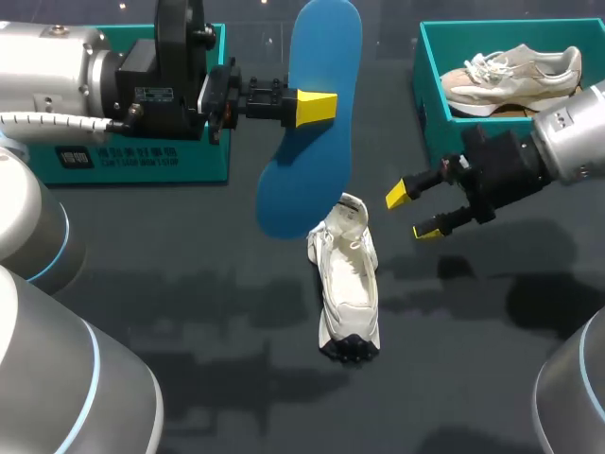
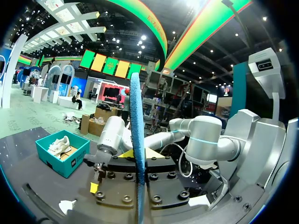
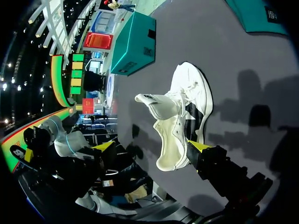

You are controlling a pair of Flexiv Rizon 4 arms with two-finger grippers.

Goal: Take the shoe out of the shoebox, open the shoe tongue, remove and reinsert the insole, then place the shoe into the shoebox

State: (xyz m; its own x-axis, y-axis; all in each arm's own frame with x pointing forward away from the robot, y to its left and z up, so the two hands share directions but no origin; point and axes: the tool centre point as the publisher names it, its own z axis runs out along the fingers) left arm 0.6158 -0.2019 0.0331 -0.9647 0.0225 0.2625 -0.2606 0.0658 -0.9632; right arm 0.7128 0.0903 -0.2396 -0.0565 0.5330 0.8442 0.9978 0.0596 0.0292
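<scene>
So: shoe (image 1: 348, 284) is out on the table (image 1: 189, 284), tongue opened. The insole (image 1: 312, 170) is held clamped by the left gripper (image 1: 317, 107) at the shoe's 11 o'clock. The right gripper (image 1: 416, 213) is spread, empty, at 2 o'clock. Reinsertion and boxing are left.

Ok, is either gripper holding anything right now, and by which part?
The left gripper is shut on the blue insole, clamping its two faces about mid-length. The right gripper is open and empty, near the white shoe.
</scene>
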